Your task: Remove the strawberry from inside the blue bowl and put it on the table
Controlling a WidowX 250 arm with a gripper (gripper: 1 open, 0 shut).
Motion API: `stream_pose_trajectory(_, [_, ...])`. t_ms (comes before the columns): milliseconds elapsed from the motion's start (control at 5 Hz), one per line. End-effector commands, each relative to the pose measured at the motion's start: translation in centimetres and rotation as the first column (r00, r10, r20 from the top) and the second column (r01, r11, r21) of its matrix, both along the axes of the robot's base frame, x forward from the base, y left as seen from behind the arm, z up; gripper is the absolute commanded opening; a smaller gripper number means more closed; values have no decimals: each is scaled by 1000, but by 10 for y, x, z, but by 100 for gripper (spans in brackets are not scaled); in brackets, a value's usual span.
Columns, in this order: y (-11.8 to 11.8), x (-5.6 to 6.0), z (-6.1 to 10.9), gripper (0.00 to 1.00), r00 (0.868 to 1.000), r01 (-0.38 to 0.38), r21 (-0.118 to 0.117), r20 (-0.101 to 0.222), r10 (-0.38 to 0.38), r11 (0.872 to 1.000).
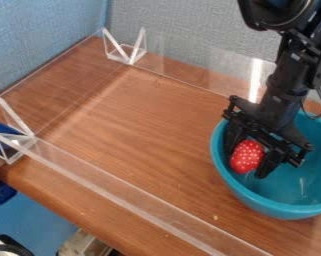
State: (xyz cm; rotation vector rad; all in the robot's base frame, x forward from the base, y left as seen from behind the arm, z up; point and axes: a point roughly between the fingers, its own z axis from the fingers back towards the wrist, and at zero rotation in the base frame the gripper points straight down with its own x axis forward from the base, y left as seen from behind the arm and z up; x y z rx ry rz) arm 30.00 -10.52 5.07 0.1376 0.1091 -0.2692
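Observation:
The red strawberry (pixel 248 155) sits low inside the teal-blue bowl (pixel 256 195) at the right side of the table (pixel 136 110). My black gripper (pixel 256 156) points straight down into the bowl, and its fingers (pixel 272 160) are shut on the strawberry from both sides. The arm rises from the bowl toward the top right corner of the view. The bowl's right rim is cut off by the frame edge.
Low clear acrylic walls (pixel 96 185) run along the table's front and left sides, with triangular clear brackets at the far corner (pixel 123 45) and the near left (pixel 13 140). A blue panel (pixel 43 30) stands behind the left wall. Bare wood lies left of the bowl.

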Motion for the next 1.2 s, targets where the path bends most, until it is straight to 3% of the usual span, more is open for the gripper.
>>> stream_pose_trajectory(0, [4, 6, 8, 0, 999, -5, -9, 36, 6, 1000])
stream_pose_trajectory(600, [-5, 8, -8, 0, 999, 36, -3, 10, -36, 999])
stream_pose_trajectory(1000, [0, 10, 8, 0, 998, 40, 8, 40, -40, 999])
